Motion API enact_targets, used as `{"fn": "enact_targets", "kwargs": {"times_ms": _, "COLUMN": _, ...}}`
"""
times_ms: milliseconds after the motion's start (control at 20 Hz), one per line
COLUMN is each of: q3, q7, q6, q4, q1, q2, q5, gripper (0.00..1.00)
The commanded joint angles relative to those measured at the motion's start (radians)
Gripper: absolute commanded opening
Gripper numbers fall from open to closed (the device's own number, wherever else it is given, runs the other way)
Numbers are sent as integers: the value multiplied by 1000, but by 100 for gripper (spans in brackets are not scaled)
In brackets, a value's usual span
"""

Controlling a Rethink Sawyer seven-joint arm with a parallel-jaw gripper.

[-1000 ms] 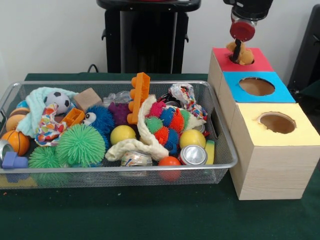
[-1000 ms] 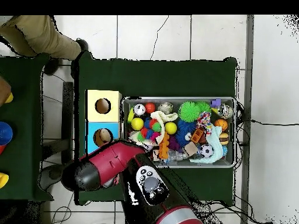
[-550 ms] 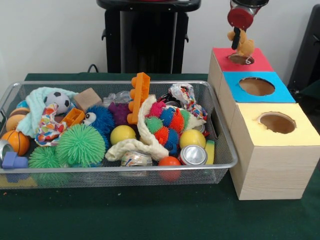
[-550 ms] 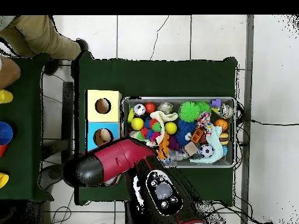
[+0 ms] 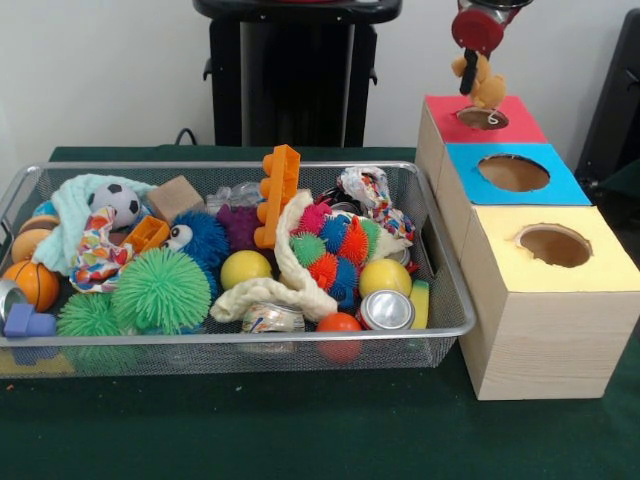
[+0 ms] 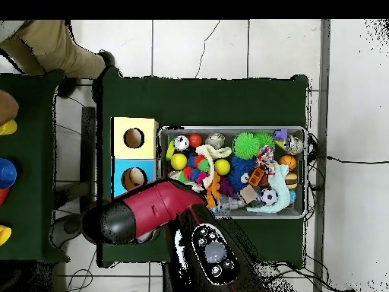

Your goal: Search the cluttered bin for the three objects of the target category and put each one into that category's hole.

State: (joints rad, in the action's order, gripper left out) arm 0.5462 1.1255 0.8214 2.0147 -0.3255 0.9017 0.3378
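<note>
The claw (image 5: pixel 470 70) pinches a soft, light plush toy (image 5: pixel 483 84) by its top above the red box (image 5: pixel 440 125); grip stays gentle.

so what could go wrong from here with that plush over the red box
1. The tan plush toy hangs from the gripper above the red box's hole, and looks slightly off its centre; released from there, it might catch the rim or land on the red top.
2. Only part of the toy seems pinched, so it could slip out early.
3. The blue box's hole is next door; a bounce could send it there.
</note>
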Motion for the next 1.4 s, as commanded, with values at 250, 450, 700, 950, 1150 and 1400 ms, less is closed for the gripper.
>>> {"fn": "enact_targets", "kwargs": {"times_ms": 250, "q3": 0, "q7": 86, "q6": -97, "q4": 58, "q1": -16, "q2": -49, "q5": 28, "gripper": 100}}
{"fn": "enact_targets", "kwargs": {"times_ms": 450, "q3": -10, "q7": 98, "q6": -140, "q4": 73, "q1": -11, "q2": -64, "q5": 45, "gripper": 100}}
{"fn": "enact_targets", "kwargs": {"times_ms": 700, "q3": -28, "q7": 112, "q6": -159, "q4": 66, "q1": 13, "q2": -87, "q5": 62, "gripper": 100}}
{"fn": "enact_targets", "kwargs": {"times_ms": 950, "q3": -40, "q7": 119, "q6": -171, "q4": 56, "q1": 26, "q2": -95, "q5": 61, "gripper": 100}}
{"fn": "enact_targets", "kwargs": {"times_ms": 1150, "q3": -58, "q7": 127, "q6": -213, "q4": 60, "q1": 30, "q2": -118, "q5": 76, "gripper": 100}}
{"fn": "enact_targets", "kwargs": {"times_ms": 1400, "q3": -67, "q7": 125, "q6": -243, "q4": 76, "q1": 15, "q2": -124, "q5": 72, "gripper": 100}}
